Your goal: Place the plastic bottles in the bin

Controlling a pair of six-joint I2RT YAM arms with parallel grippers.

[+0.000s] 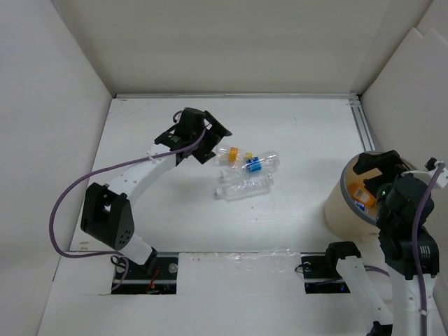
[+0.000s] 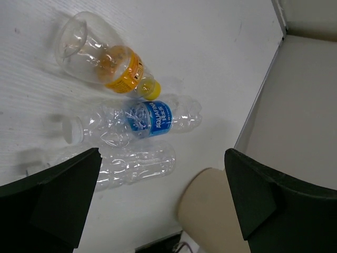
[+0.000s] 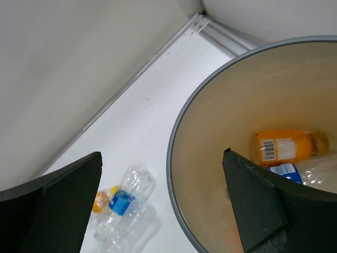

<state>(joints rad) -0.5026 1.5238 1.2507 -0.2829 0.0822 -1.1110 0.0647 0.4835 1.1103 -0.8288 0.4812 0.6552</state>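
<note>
Left gripper (image 1: 212,143): jaws spread wide with nothing between them; it hangs above the desk (image 1: 301,133), just left of the yellow-capped bottle (image 2: 108,60), angled down toward it.
Right gripper (image 1: 378,175): jaws spread wide and empty; it is poised over the mouth of the bin (image 1: 341,206).
Yellow-capped bottle: clear with an orange-yellow band, on its side near the middle of the desk.
Blue-label bottle (image 2: 142,120): clear, crumpled, white cap; it lies just beside the yellow cap, on the near side.
Plain clear bottle (image 2: 131,166): on its side, close alongside the blue-label one, nearest the near edge.
Orange bottle (image 3: 287,146): lies inside the bin, barcode showing.
Second blue-label bottle (image 3: 287,171): inside the bin beside the orange one, partly hidden by a finger.
Bin: upright at the right edge, well apart from the three loose bottles.
Left arm (image 1: 140,175): elbow low at the left, forearm reaching up and across toward the middle.
Right arm (image 1: 406,231): folded close above its base, wrist tipped over the bin.
Desk: white, enclosed by pale panels (image 1: 70,105).
</note>
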